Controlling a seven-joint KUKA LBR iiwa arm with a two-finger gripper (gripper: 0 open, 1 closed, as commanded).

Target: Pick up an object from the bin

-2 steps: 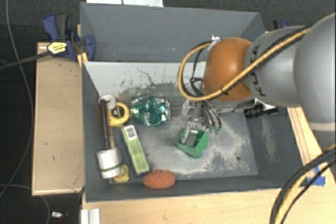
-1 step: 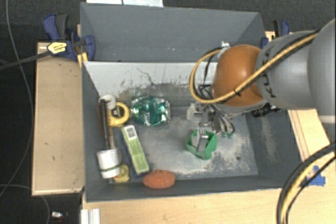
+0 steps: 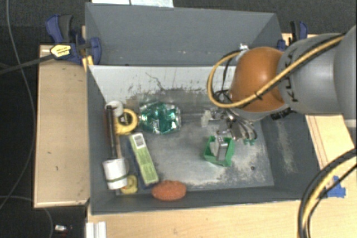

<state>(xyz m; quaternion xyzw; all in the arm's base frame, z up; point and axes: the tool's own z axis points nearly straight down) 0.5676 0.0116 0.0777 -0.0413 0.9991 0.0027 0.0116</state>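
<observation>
While the end effector hung low over the green plastic piece just beneath it, grip state unreadable, grasping seemed underway; next would need firm closure, then a lift.

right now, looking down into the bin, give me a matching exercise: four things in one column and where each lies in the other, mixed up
Things:
1. orange-brown lump
2. teal crinkled wrapper
3. white cylinder
4. green frame piece

Places:
A. right half, at the gripper
B. lowest in the view, left of middle
C. farthest left, low in the view
D. higher in the view, left of middle

Pairs: 1-B, 2-D, 3-C, 4-A
</observation>
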